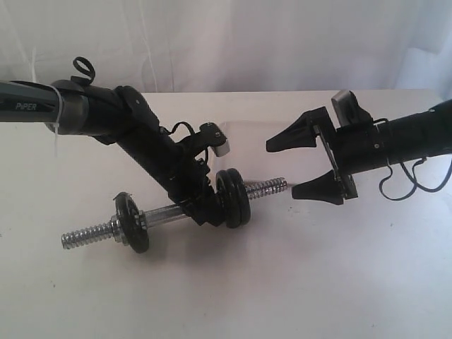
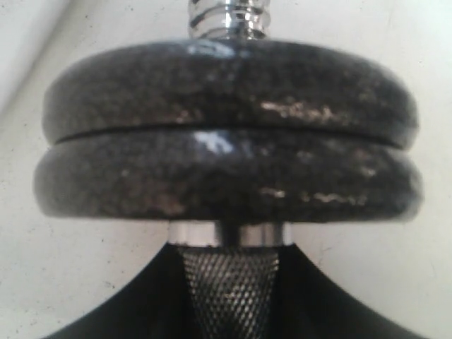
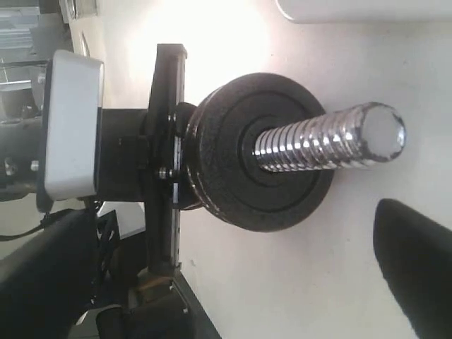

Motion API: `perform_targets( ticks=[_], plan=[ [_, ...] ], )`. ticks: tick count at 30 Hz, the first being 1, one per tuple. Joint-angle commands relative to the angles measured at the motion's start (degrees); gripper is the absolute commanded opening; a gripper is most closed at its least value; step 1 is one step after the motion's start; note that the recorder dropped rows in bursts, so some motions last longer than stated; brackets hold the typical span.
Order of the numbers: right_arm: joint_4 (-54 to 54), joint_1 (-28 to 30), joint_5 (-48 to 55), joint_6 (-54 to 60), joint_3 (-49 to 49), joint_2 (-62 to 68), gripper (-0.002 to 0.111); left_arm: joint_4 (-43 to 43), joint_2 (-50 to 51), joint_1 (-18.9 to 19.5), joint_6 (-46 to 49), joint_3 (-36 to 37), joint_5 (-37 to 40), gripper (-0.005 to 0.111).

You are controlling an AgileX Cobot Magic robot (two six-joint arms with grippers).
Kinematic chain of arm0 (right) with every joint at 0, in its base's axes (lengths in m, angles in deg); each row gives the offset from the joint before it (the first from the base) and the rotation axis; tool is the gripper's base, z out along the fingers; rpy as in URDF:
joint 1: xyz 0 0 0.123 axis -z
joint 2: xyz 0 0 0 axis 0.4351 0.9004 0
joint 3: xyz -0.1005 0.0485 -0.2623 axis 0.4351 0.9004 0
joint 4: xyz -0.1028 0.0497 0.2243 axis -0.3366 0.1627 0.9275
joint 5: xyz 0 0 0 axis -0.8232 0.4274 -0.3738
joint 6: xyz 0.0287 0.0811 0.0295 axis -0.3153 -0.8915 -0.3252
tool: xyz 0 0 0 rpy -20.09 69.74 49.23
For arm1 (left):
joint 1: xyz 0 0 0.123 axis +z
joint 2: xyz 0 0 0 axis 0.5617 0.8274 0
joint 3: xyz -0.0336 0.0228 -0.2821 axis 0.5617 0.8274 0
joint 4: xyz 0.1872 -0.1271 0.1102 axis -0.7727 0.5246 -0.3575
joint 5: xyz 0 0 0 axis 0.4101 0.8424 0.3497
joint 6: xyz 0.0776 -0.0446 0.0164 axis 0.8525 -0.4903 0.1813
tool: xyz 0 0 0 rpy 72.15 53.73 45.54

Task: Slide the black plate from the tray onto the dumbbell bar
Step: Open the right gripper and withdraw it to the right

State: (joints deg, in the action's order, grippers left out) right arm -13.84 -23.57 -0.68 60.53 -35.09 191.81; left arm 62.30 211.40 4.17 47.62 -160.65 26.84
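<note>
The dumbbell bar (image 1: 169, 210) lies on the white table, its knurled middle (image 2: 230, 286) clamped by my left gripper (image 1: 198, 207), which is shut on it. Two black discs sit side by side just past that grip. The outer one, the black plate (image 3: 227, 120), is threaded on the bar against the inner disc (image 2: 226, 185). The bar's right threaded end (image 1: 272, 187) sticks out bare. My right gripper (image 1: 281, 168) hangs open and empty just off that end; both fingers show in the right wrist view. A single black disc (image 1: 135, 222) sits near the left end.
A white rounded rim (image 3: 360, 8), perhaps the tray, shows at the edge of the right wrist view; the exterior view shows it too. The table's far edge (image 3: 212, 311) runs behind the left arm. White cloth hangs behind the table.
</note>
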Motion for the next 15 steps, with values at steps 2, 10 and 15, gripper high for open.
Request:
perform_targets(
  ticks=[2, 10, 15],
  plan=[
    [-0.1, 1.6, 0.6, 0.4, -0.1, -0.6, 0.104, 4.2, -8.5, 0.2, 0.0, -1.0, 0.4, 0.0],
    [-1.3, 3.0, 0.6, 0.4, -0.9, -0.6, 0.104, 4.2, -8.5, 0.2, 0.0, -1.0, 0.4, 0.0],
    [-3.4, 3.1, 0.6, 0.4, -2.2, -0.6, 0.104, 4.2, -8.4, 0.2, 0.0, -1.0, -0.4, 0.0]
  ],
)
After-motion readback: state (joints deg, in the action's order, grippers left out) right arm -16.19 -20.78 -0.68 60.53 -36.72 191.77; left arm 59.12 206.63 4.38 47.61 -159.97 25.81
